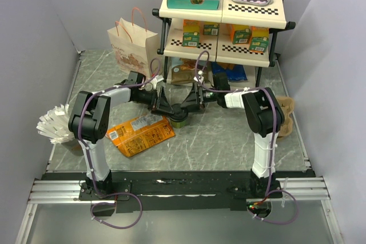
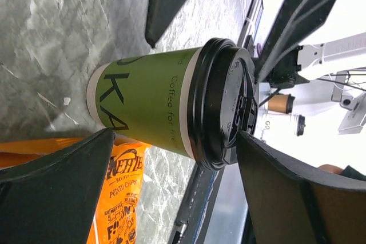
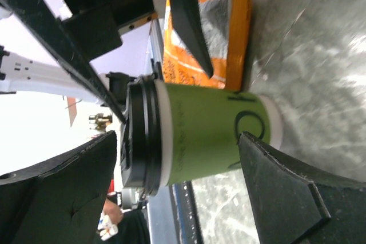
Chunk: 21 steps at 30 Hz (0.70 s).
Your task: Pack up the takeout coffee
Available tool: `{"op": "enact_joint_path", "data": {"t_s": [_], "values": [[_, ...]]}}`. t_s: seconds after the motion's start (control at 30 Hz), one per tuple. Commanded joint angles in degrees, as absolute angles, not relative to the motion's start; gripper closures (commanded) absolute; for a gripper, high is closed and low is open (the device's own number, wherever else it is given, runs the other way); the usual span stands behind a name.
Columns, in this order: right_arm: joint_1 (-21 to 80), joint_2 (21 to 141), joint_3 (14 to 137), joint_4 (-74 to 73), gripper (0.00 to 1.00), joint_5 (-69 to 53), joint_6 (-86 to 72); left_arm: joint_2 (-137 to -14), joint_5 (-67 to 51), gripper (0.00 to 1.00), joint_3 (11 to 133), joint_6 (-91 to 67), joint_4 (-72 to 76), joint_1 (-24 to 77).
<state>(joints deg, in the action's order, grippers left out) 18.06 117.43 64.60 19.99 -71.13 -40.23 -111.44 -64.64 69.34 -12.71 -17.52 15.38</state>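
Grey marbled table (image 1: pixel 229 135), pale walls (image 1: pixel 34 21)

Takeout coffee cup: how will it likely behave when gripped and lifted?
The cup looks like thin paper, so its wall probably dents under a hard squeeze. Its base is narrower than its top, so a sideways push could tip it. The black lid appears seated, likely limiting spills.

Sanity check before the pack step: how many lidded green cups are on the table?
1. The takeout coffee sits mid-table between the left arm's fingers and the right arm's fingers, next to the orange chip bag. Others may be hidden under the shelf.
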Motion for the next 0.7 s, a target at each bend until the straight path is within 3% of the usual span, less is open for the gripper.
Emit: {"op": "enact_joint_path", "data": {"t_s": [0.0, 0.13, 0.67], "values": [[18.28, 119.18, 68.64, 20.40, 0.09, -70.75, -40.88, -109.25, -66.27, 0.06, 71.54, -10.46, -19.16, 14.94], [18.72, 119.71, 70.13, 17.23, 0.10, -70.14, -38.68, -109.34, -67.67, 0.00, 72.77, -10.81, -20.38, 14.33], [19.60, 122.78, 73.30, 0.27, 0.20, -62.58, -30.50, -113.20, -59.25, 0.03, 70.49, -8.00, -21.62, 15.47]]}}
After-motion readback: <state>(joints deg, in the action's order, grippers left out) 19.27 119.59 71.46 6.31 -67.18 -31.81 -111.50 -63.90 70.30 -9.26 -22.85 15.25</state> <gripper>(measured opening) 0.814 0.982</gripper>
